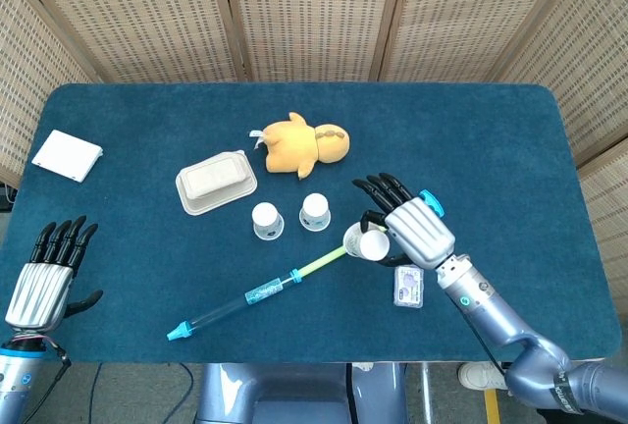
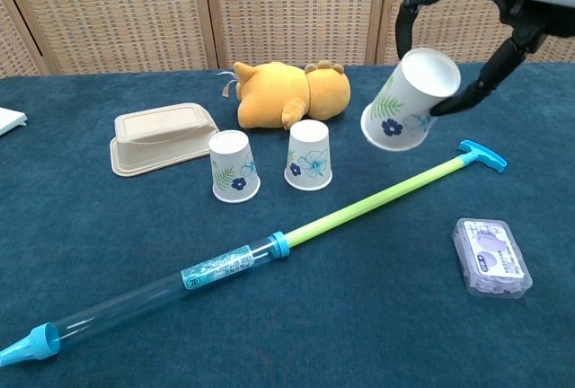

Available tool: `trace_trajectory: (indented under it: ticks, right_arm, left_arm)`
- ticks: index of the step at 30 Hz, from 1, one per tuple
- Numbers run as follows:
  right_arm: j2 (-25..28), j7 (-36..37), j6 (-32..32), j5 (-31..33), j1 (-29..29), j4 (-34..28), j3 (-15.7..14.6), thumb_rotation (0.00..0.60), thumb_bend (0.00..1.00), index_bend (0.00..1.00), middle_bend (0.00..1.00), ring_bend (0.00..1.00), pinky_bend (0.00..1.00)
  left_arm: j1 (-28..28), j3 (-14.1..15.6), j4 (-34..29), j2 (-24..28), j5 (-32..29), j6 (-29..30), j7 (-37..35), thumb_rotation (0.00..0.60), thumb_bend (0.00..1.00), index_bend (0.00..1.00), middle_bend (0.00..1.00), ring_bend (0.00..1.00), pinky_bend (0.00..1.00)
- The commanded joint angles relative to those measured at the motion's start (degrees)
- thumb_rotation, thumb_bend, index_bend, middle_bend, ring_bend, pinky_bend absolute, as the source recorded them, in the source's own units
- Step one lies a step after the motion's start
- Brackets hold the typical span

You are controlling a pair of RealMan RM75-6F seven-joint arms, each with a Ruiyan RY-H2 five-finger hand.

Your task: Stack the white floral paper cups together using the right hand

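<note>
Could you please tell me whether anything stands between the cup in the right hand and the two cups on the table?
Nothing visible does. The right hand holds the tilted cup in the air, above the long tube toy. The nearer upside-down cup and the farther upside-down cup stand uncovered; the plush lies behind them.

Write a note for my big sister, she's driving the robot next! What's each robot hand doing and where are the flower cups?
Right robot hand holds one floral cup tilted in the air, above the green-and-blue pump toy.
Left robot hand holds nothing, fingers apart, near the table's edge.
Two more cups stand upside down beside each other, in front of the yellow plush.
Done: one cup lifted. Left: stack all three.
</note>
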Motion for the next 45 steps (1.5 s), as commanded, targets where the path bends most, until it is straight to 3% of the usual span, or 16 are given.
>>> trace_trajectory:
  ticks: [1, 8, 27, 34, 45]
  right_arm:
    - [0.2, -2.0, -1.0, 1.8, 1.4, -1.8, 1.7, 0.6, 0.14, 0.64, 0.14, 0.0, 0.05]
    - [-2.9, -4.7, -4.9, 6.9, 5.3, -1.3, 4.9, 0.6, 0.14, 0.64, 0.14, 0.0, 0.05]
    - [-10.8, -6.3, -10.6, 14.2, 13.3, 4.9, 9.1, 0.6, 0.14, 0.65, 0.14, 0.0, 0.05]
    - [-16.1, -5.9, -13.5, 18.7, 17.5, 10.1, 11.1, 0.6, 0.14, 0.65, 0.14, 0.0, 0.05]
    - [-22.5, -4.9, -16.2, 21.1, 21.5, 19.0, 10.9, 0.6, 0.14, 0.64, 0.14, 0.0, 0.05]
  left_arm:
    - [-0.1, -0.1, 0.0, 0.0, -0.2, -0.1, -0.1, 0.6, 0.02, 0.0, 0.0, 0.0, 0.0]
    - [-0.3, -0.3, 0.3, 0.1, -1.4, -1.2, -0.2, 0.6, 0.02, 0.0, 0.0, 0.0, 0.0]
    - [-0.8, -1.2, 0.8, 0.0, -3.7, -2.8, -0.8, 0.6, 0.02, 0.0, 0.0, 0.0, 0.0]
    - [-1.5, -1.3, 1.2, -0.1, -4.7, -4.4, -1.3, 0.6, 0.02, 0.0, 0.0, 0.0, 0.0]
    - [-2.1, -1.1, 2.3, -0.1, -5.1, -6.0, -3.1, 0.6, 0.02, 0.0, 0.0, 0.0, 0.0]
